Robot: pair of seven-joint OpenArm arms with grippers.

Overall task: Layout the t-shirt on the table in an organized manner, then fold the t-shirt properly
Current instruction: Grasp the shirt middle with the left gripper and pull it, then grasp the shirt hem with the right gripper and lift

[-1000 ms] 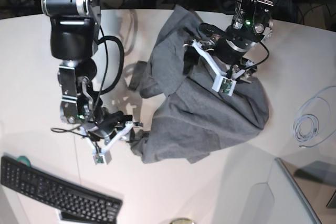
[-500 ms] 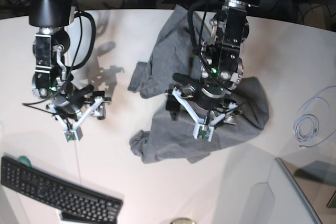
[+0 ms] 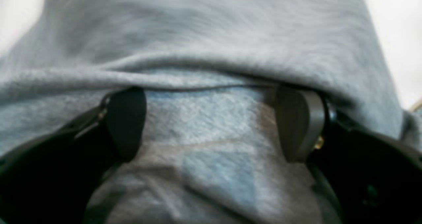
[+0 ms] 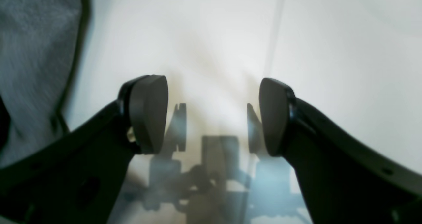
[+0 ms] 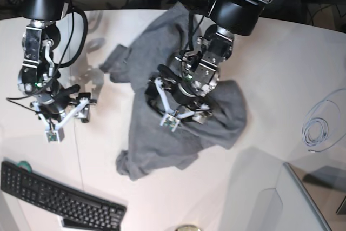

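I see the t-shirt (image 5: pixel 178 139) as plain heather grey with no print, lying on the white table (image 5: pixel 270 52), which carries a thin dark seam line. My left gripper (image 3: pixel 211 122) and right gripper (image 4: pixel 211 115) have black fingers with dark grey pads. The keyboard (image 5: pixel 54 196) is black.

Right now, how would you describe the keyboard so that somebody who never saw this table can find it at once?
Start from the white table and go to its near corner on the right arm's side, below the right gripper. The keyboard lies there at a slant. It is the only black, flat, hard thing with rows of keys, unlike the crumpled grey t-shirt mid-table.
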